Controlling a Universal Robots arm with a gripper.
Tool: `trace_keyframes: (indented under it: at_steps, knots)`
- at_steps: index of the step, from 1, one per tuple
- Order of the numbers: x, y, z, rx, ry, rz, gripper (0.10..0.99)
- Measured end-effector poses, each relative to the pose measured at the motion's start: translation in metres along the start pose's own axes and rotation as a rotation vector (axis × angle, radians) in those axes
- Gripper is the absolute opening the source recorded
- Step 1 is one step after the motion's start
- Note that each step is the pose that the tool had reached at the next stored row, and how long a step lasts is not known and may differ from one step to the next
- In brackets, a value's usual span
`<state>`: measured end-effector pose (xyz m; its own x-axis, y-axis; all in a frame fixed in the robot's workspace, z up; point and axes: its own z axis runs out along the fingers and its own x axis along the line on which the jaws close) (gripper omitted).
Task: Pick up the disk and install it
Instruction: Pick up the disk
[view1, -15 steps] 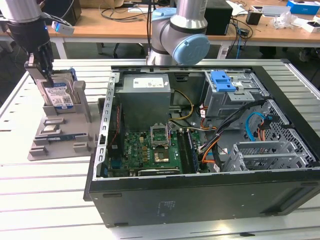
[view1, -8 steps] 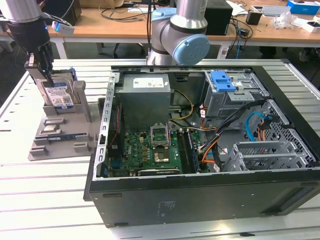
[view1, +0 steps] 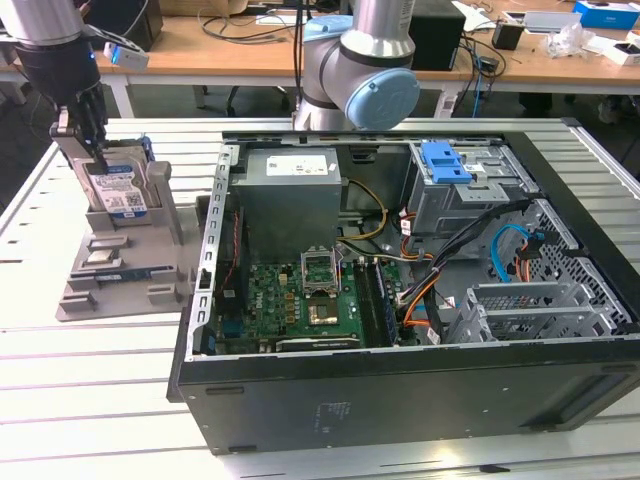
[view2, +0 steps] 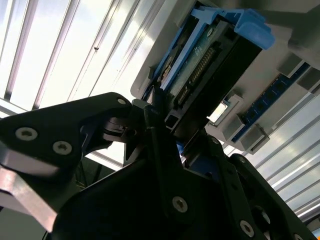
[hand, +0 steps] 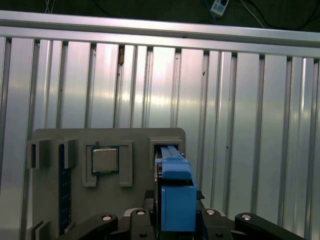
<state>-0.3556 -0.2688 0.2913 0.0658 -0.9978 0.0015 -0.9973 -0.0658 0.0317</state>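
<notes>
The disk (view1: 118, 188) stands on edge in a slot of a grey holder (view1: 120, 270) at the exterior view's left, its blue-and-white label facing the camera and blue rails on its sides. My gripper (view1: 88, 140) comes down from above onto the disk's upper end. In the second wrist view the black fingers (view2: 150, 125) press against the end of the disk (view2: 210, 65). In the first wrist view the disk's blue rail (hand: 177, 195) sits between the fingers of the gripper (hand: 177, 222). The disk still rests in the holder (hand: 140, 140).
An open computer case (view1: 400, 400) lies on the slatted metal table (view1: 100, 380) to the exterior view's right of the holder. Inside it are a grey power supply (view1: 290, 200), a motherboard (view1: 310, 295) and a drive cage with a blue bracket (view1: 447, 163). A processor chip (hand: 105, 160) sits in the holder.
</notes>
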Motion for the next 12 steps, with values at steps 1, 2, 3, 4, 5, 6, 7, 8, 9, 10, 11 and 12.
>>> trace_keyframes:
  at_steps: [1, 2, 3, 4, 5, 6, 7, 8, 9, 10, 11, 12]
  knots:
    - [0.0, 0.0, 0.0, 0.0, 0.0, 0.0, 0.365]
    - [0.0, -0.0001, 0.0, 0.0, 0.0, 0.0, 0.365]
    - [0.0, -0.0001, 0.0, 0.0, 0.0, 0.0, 0.365]
    - [0.0, -0.0001, 0.0, 0.0, 0.0, 0.0, 0.365]
    - [0.0, -0.0002, 0.0, 0.0, 0.0, 0.0, 0.365]
    - [0.0, -0.0002, 0.0, 0.0, 0.0, 0.0, 0.365]
    - [0.0, -0.0002, 0.0, 0.0, 0.0, 0.0, 0.365]
    - [0.0, -0.0003, 0.0, 0.0, 0.0, 0.0, 0.365]
    - [0.0, -0.0004, -0.0003, 0.0, 0.0, 0.0, 0.365]
    - [-0.0001, -0.0005, -0.002, 0.0, -0.0001, 0.0, 0.365]
    - [-0.0002, -0.0004, -0.0045, 0.0, 0.0, 0.0, 0.365]
    - [-0.0004, -0.0003, -0.0071, 0.0, 0.0, 0.0, 0.365]
